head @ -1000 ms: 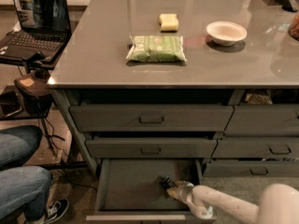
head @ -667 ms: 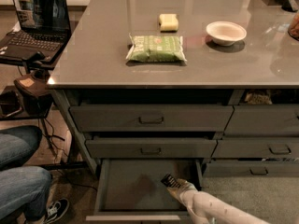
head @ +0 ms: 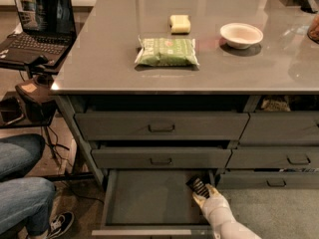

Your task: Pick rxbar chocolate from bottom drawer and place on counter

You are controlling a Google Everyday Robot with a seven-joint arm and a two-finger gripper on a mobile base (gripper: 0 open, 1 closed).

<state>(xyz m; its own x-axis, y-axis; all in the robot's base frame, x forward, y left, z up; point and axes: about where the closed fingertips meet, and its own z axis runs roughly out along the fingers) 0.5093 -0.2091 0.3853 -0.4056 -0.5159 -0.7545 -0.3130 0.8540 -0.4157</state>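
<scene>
Since the earlier frames the claw (head: 201, 195) has shifted to the right and toward the back of the bottom drawer (head: 149, 197), and the rxbar chocolate (head: 197, 186) has gone with it; the white arm now enters from the lower right edge rather than lying across the drawer's front.

In the camera view the bottom drawer stands pulled out below the desk (head: 99, 59); the claw sits at the drawer's rear right corner, clenched on the rxbar chocolate, which is tilted with its dark end pointing up and left, just under the middle drawer (head: 161, 157); I cannot tell whether the bar touches the drawer floor.

On the desk, a green packet (head: 167, 52) lies near the front edge, left of centre; a yellow block (head: 180, 24) sits just behind it, apart from it; a white bowl (head: 241, 35) stands to their right, toward the right edge.

Beyond the desk's left edge an open laptop (head: 37, 24) rests on a side stand; a seated person's jeans (head: 22, 183) and sneaker (head: 62, 224) show at the lower left.
</scene>
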